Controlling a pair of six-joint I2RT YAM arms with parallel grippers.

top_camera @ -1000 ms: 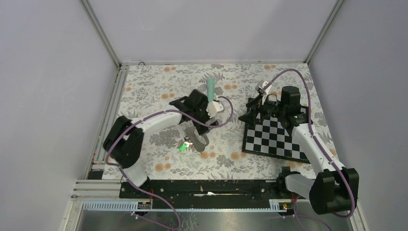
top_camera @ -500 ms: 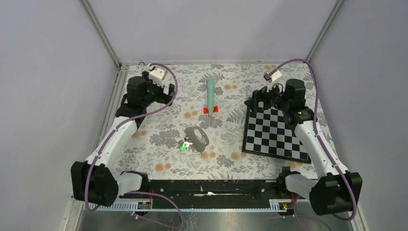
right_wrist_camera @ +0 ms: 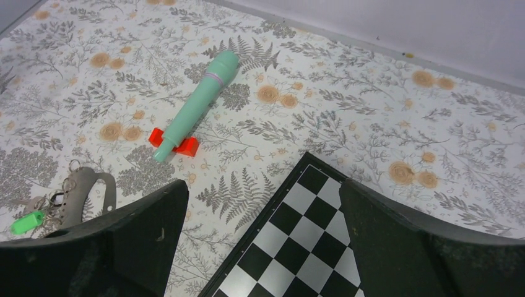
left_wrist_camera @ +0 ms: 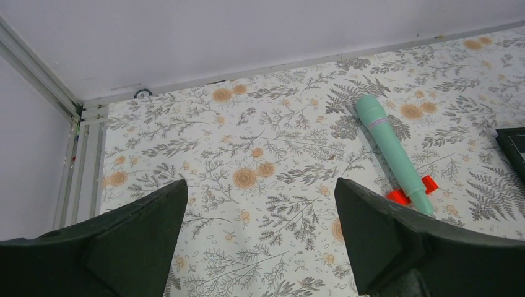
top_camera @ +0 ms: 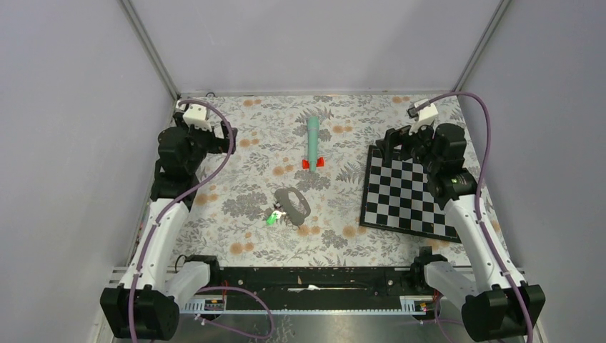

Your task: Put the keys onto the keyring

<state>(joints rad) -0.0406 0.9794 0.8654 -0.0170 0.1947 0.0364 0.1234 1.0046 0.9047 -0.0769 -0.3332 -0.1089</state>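
Left gripper [left_wrist_camera: 260,189] hangs with its jaws spread wide and nothing between them, near the far-left corner of the floral table [top_camera: 236,179], well apart from the keyring [top_camera: 294,204]. Right gripper [right_wrist_camera: 263,189] is likewise spread and empty, hovering over the far edge of the chessboard [top_camera: 404,200]. The keyring, an oval grey-brown loop, lies flat near the table's middle, between the two arms and closer to their bases than either gripper. The keys [top_camera: 274,214] sit at its near-left end. The green-headed key [top_camera: 271,219] lies just beside the strap, and the darker key [right_wrist_camera: 38,205] shows only as a small metal cluster next to it. Whether either is threaded on cannot be told. A teal stick [top_camera: 313,139] with a red base lies beyond the keyring.
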